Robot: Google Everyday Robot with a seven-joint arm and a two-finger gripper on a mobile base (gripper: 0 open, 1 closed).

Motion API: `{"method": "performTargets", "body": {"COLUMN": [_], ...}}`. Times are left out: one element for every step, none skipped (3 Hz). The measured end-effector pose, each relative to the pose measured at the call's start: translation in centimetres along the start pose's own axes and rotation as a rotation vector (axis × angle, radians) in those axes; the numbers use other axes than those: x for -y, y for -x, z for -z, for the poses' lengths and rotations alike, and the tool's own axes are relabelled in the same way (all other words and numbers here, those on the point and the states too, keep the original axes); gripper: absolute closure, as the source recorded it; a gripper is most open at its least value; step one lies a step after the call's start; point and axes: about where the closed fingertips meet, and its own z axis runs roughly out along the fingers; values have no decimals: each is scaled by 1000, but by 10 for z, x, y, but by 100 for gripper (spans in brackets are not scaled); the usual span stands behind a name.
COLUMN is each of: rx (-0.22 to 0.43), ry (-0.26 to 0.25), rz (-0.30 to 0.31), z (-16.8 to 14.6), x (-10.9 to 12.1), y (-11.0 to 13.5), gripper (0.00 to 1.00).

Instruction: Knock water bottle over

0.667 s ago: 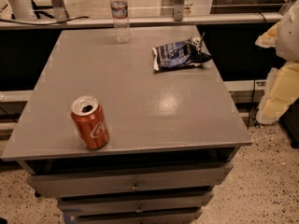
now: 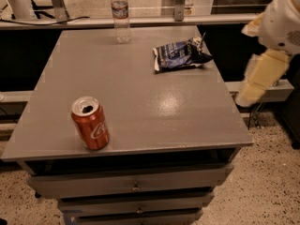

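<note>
The water bottle (image 2: 120, 14) is slim, clear and ribbed, with a white cap and a red-and-blue label band. It stands upright at the far edge of the grey table (image 2: 140, 93), left of centre. My arm comes in from the right edge of the view. Its cream-coloured gripper (image 2: 255, 81) hangs off the table's right side, beyond the edge. It is well to the right of the bottle, nearer the camera, and touches nothing.
An open orange-red soda can (image 2: 90, 122) stands upright near the front left of the table. A crumpled blue chip bag (image 2: 180, 54) lies at the back right, between my gripper and the bottle. Drawers (image 2: 133, 186) are below the tabletop. A rail (image 2: 140, 20) runs behind the table.
My arm has moved a little to the left, closer to the table's right edge. The bottle, can and bag have not moved.
</note>
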Motion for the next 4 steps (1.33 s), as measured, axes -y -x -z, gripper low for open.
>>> {"method": "performTargets", "body": {"rx": [174, 351, 351, 363], "ry": [-55, -95, -95, -104], "rz": [-7, -22, -22, -43], "z": [-27, -51, -51, -54], "x": [55, 110, 110, 112], "y": [56, 104, 104, 107], "gripper": [0, 0, 0, 0]}}
